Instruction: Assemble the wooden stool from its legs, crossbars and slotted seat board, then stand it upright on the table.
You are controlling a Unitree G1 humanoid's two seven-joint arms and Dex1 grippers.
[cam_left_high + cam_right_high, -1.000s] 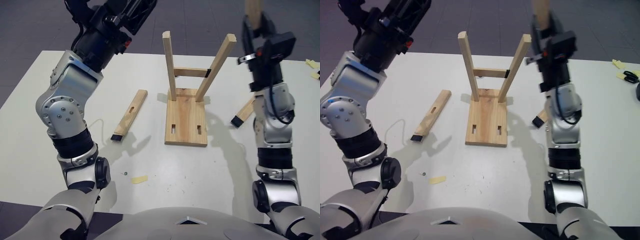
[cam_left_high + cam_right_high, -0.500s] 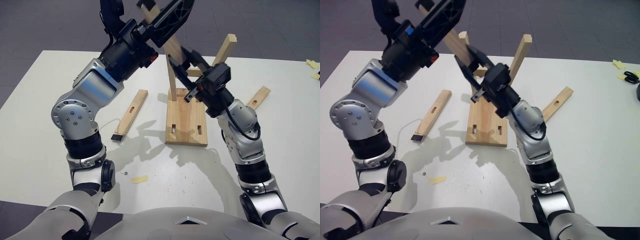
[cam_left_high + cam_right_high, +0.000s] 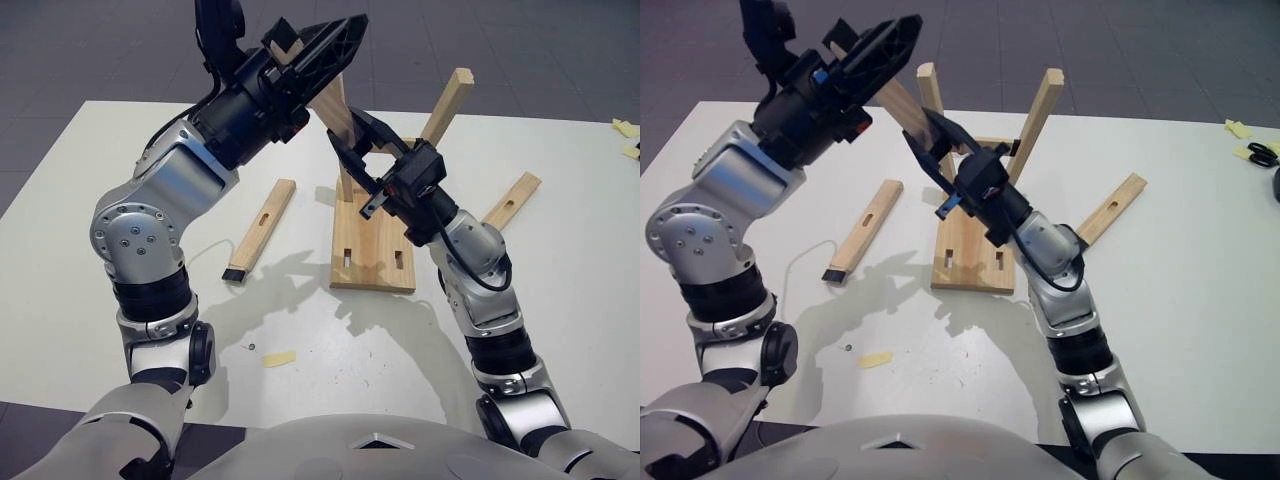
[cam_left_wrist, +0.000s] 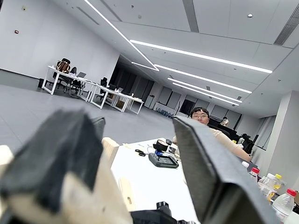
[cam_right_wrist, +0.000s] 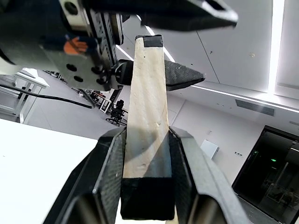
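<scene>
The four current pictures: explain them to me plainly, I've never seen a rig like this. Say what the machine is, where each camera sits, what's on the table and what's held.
The machine is a humanoid robot with two arms, each ending in a two-finger gripper. Two pictures come from a stereo camera in its head, looking down over the arms, so they show the same scene. The other two come from a camera on each wrist, looking out along that arm's gripper.

On the white table lies a seat board with two legs standing up from it: a half-built stool, upside down. A loose leg lies flat to its left, a second loose leg to its right.

Up off the table, the right gripper is clamped on a raised crossbar. That crossbar's upper end is at the left gripper.
</scene>
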